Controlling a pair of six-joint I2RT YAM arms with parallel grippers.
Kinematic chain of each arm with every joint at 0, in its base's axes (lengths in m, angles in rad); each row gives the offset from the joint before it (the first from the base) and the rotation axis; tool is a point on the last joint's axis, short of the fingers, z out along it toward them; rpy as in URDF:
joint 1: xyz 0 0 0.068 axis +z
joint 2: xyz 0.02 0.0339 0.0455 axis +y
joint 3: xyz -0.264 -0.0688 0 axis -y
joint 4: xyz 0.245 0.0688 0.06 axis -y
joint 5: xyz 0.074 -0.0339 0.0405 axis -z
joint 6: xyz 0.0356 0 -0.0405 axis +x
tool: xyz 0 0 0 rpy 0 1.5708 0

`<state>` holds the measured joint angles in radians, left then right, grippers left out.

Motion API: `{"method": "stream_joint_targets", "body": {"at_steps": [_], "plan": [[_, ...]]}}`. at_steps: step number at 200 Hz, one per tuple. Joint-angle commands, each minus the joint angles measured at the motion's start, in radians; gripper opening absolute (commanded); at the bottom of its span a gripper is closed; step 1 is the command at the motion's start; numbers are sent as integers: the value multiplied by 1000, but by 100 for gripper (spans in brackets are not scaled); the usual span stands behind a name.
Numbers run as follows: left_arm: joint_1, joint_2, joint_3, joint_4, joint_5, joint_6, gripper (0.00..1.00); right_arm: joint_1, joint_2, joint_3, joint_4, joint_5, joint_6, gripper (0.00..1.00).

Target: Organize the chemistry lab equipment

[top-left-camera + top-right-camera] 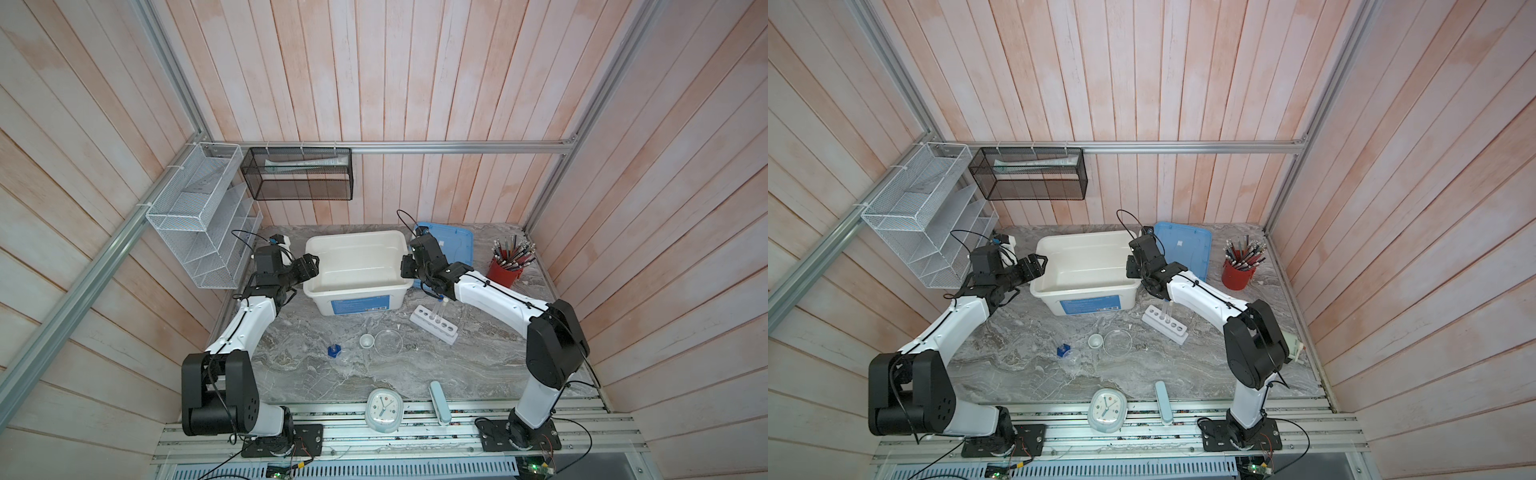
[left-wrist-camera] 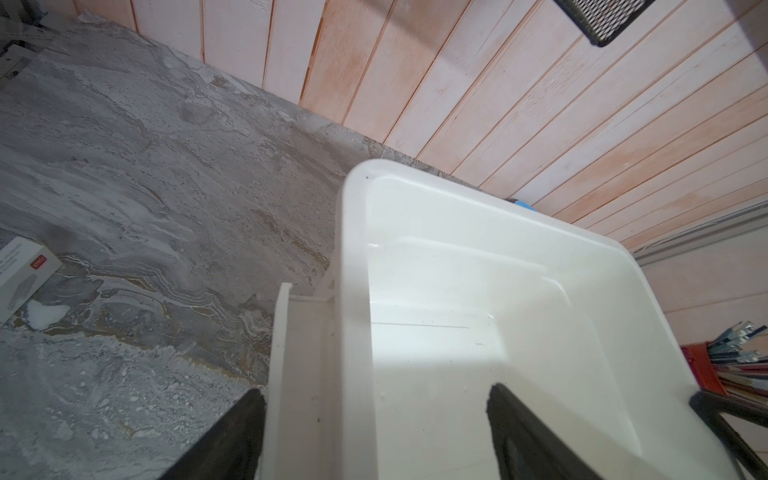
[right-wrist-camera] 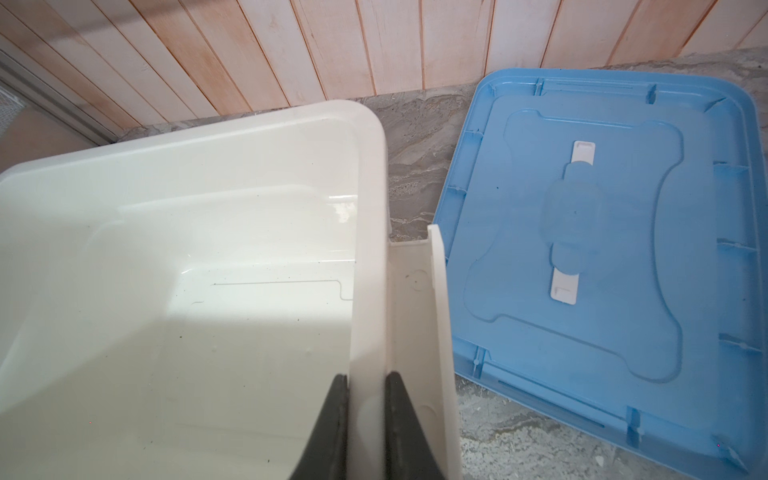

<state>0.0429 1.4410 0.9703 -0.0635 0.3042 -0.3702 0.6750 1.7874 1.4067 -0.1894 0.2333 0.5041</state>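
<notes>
1. Right gripper (image 3: 366, 376): jaws clamped on the right rim of the white bin (image 3: 208, 137). Blue lid (image 3: 602, 249) lies just right of it.
2. Left gripper (image 2: 374, 390): jaws wide apart, straddling the bin's left rim.
3. Bin's blue label (image 1: 360, 304): print unreadable. White box (image 2: 25, 274): red logo, cut off, illegible.
4. On the tabletop (image 1: 478, 365), nearer than the bin: six-hole rack (image 1: 433, 324) holding two tubes (image 1: 438, 309), caps hidden by the right arm. Left of it: petri dish (image 1: 388, 342), small white dish (image 1: 367, 340), blue-hexagon vessel (image 1: 334, 350) with its clear body faint.
</notes>
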Motion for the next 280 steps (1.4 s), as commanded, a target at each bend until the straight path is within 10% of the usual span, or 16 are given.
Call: {"method": "stream_joint_targets", "body": {"at_steps": [1,102,165,280], "plan": [[-6,-34,-7,31,3,9,85,23,-42,-7,-8,-21,10,30],[-3,-183,69,-138,-38,85,88,43,-180,6,-20,-1,-211,47],[4,-577,-105,-92,-37,198,95,234,-359,-185,96,-184,-481,53],[22,-733,-309,67,66,132,96,466,-169,-288,330,-350,-414,50]]}}
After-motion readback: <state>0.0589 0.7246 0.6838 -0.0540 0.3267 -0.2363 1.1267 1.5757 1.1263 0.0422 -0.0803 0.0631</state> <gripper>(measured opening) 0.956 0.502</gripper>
